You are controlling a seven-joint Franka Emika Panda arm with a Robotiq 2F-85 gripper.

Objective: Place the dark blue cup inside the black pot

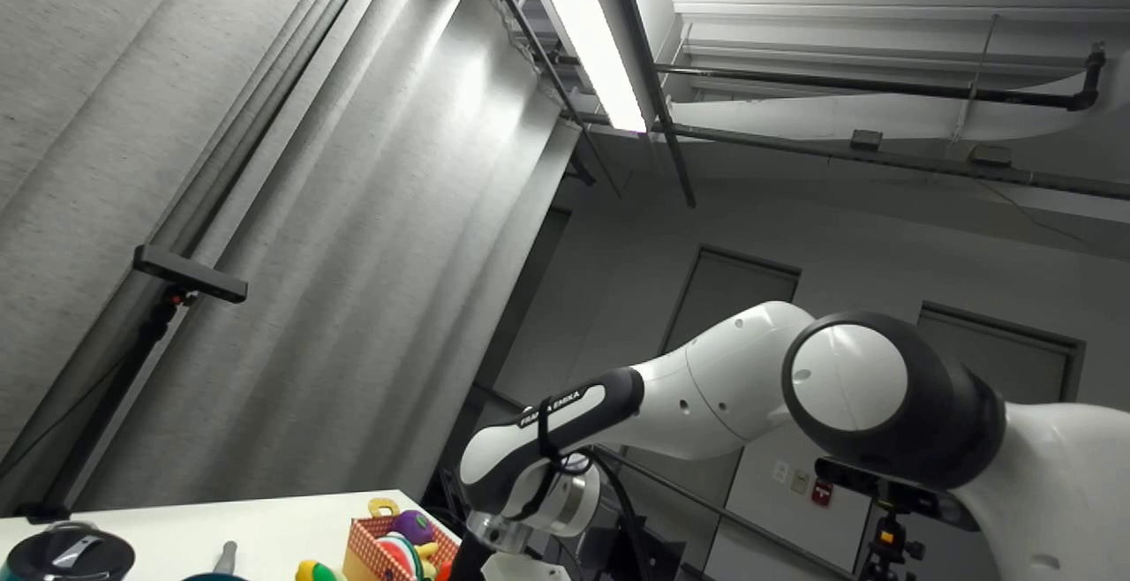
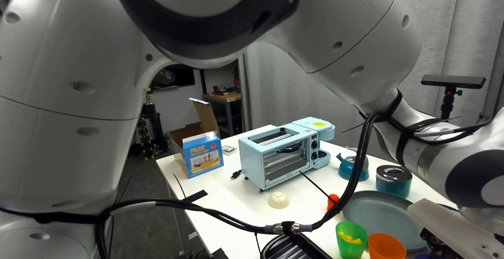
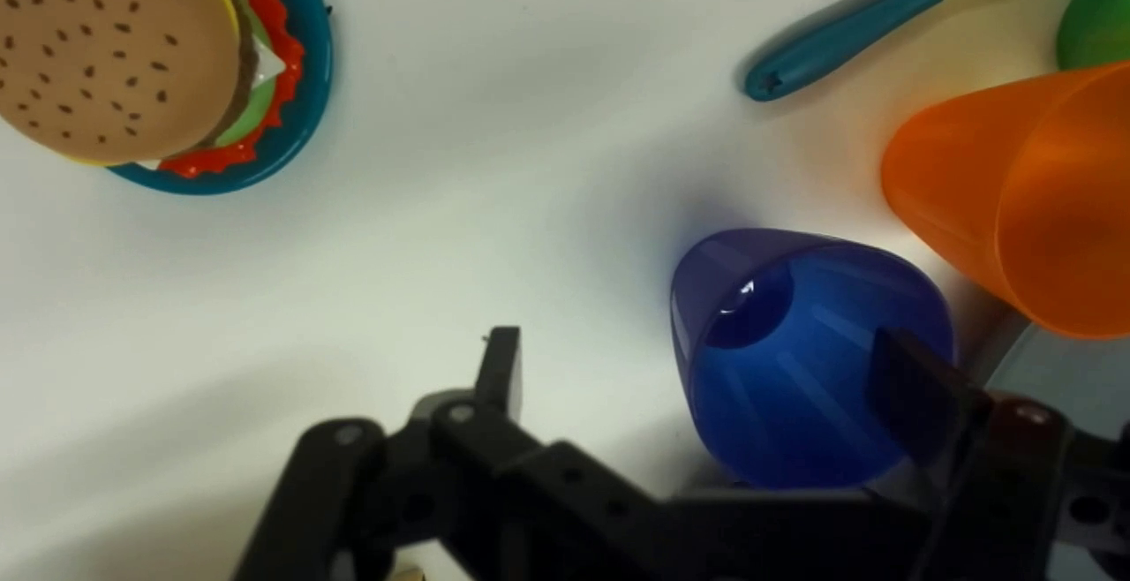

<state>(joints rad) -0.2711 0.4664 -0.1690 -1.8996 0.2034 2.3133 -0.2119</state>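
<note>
The dark blue cup (image 3: 821, 387) stands on the white table in the wrist view, its open mouth facing the camera. In an exterior view only a sliver of it shows at the bottom edge (image 2: 422, 256). My gripper (image 3: 697, 338) is open. Its left finger is apart from the cup over the table; its right finger overlaps the cup's mouth, and I cannot tell whether it is inside or above. A teal pot with a black lid (image 2: 393, 174) stands at the table's far side; it shows only in the exterior views (image 1: 71, 553). No all-black pot shows.
An orange cup (image 3: 962, 175) is close beside the blue cup, near a grey plate (image 2: 378, 215) and a green cup (image 2: 350, 243). A toy burger (image 3: 115, 51) and a teal-handled utensil (image 3: 839, 42) lie nearby. A black ridged pan (image 2: 293, 249) and toaster oven (image 2: 275, 152) are on the table.
</note>
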